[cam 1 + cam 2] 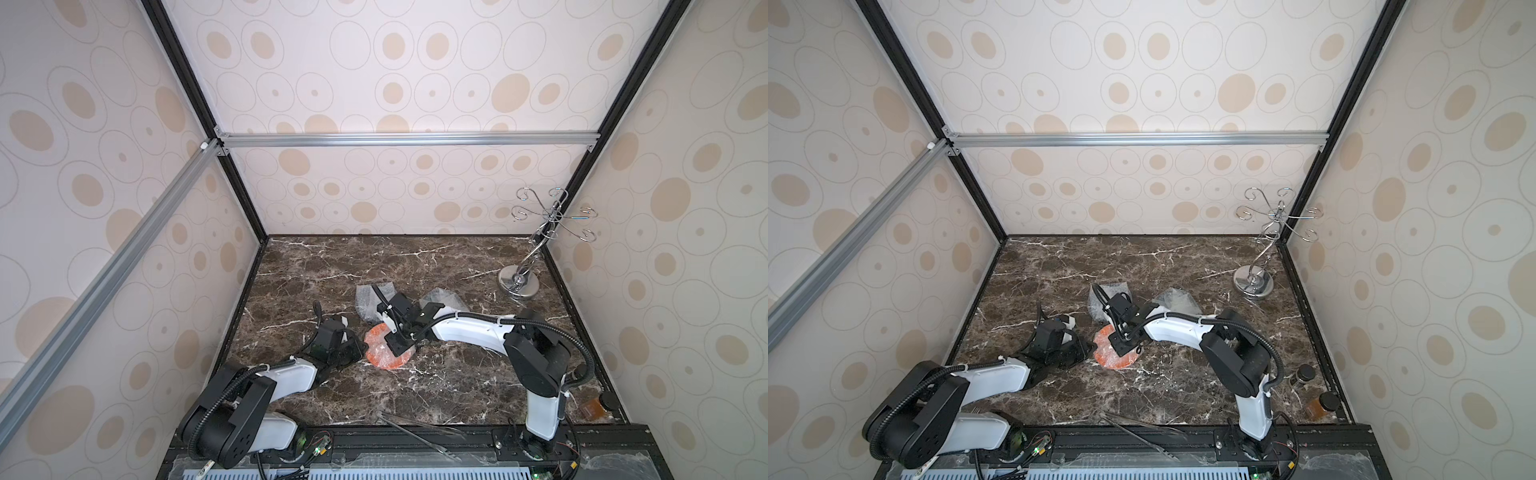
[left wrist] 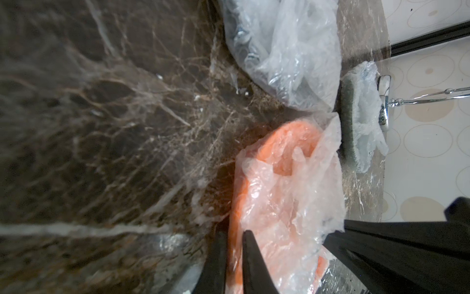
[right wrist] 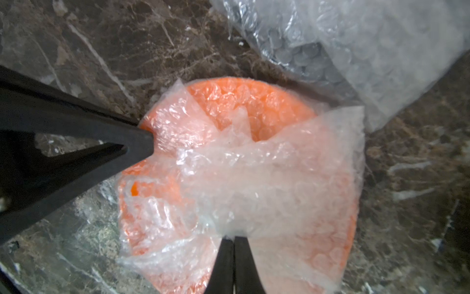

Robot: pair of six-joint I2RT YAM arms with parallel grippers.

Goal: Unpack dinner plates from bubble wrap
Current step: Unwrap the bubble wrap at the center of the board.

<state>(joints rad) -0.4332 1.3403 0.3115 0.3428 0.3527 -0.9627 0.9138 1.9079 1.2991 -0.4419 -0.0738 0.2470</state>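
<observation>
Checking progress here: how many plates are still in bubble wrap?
3. The orange plate lies nearest the front; a dark-looking bundle sits behind it; a green-rimmed plate lies to that bundle's right. Others may be hidden.

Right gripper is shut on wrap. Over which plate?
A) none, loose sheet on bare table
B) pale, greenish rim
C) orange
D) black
C: in the right wrist view the right gripper is pinched shut on a flap of the bubble wrap lying over the orange plate, while the left gripper is still part open around that plate's wrapped rim.
</observation>
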